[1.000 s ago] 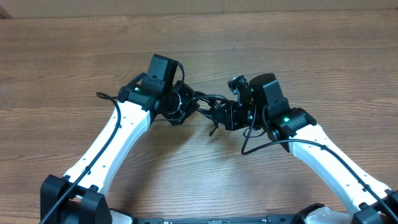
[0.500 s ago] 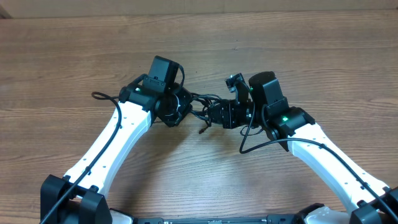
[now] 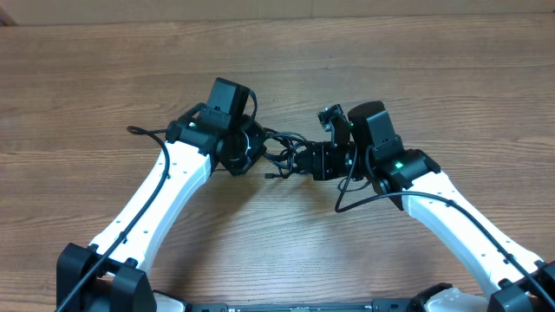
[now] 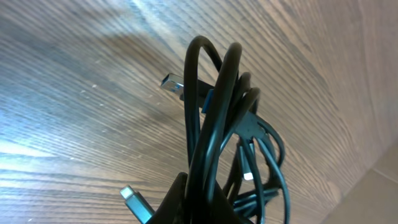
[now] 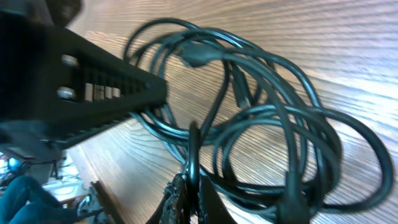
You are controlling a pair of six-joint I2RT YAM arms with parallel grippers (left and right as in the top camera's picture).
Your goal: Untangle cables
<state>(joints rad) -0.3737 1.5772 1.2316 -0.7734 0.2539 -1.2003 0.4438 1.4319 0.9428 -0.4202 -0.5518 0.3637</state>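
Filling the whole overhead view, the wooden counter (image 3: 451, 69) carries two white arms that meet near its centre. The left arm (image 3: 165, 186) comes in from 7 o'clock and the right arm (image 3: 460, 221) from 5 o'clock. Between them are the cables (image 3: 282, 147), one black knotted bundle a little toward 12 o'clock from the centre. The left gripper (image 3: 245, 149) sits at 9 o'clock of the bundle, its jaws pressed together on several strands. The right gripper (image 3: 316, 160) sits at 3 o'clock, clamped on one strand. In the left wrist view a silver USB plug (image 4: 172, 83) sticks out of the loops toward 10 o'clock, and a small flat plug (image 4: 134, 200) lies toward 8 o'clock.
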